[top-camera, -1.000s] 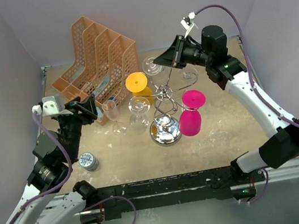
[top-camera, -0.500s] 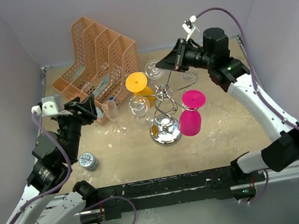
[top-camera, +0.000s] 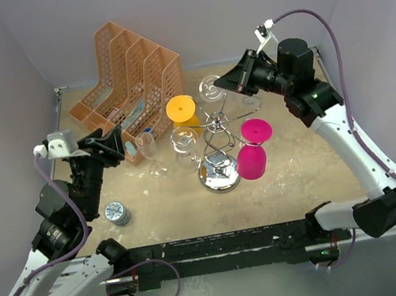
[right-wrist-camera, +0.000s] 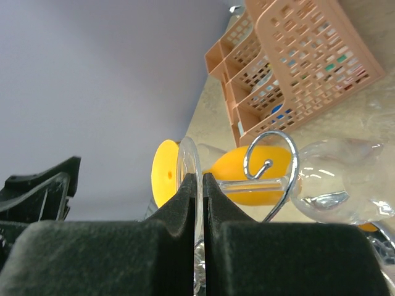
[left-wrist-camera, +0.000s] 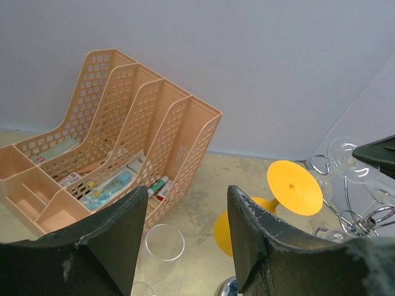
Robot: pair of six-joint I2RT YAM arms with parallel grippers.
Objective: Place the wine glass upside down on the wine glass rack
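Progress: the wine glass (right-wrist-camera: 333, 185) is inverted, foot up and bowl down, with its stem lying in a curled loop of the wine glass rack (top-camera: 218, 169). You cannot tell whether it is fully seated.
Left to do: in my judgement, you need to settle the foot on the loop, let go and back away.
Right claw (right-wrist-camera: 195, 179): clenched edge-on on the glass's foot.
Right arm: raised over the far side of the bench (top-camera: 302, 176), wrist pointing left at the rack's far arm.
Left claw (left-wrist-camera: 185, 240): released, holding nothing, beside the orange organiser (top-camera: 126, 84).
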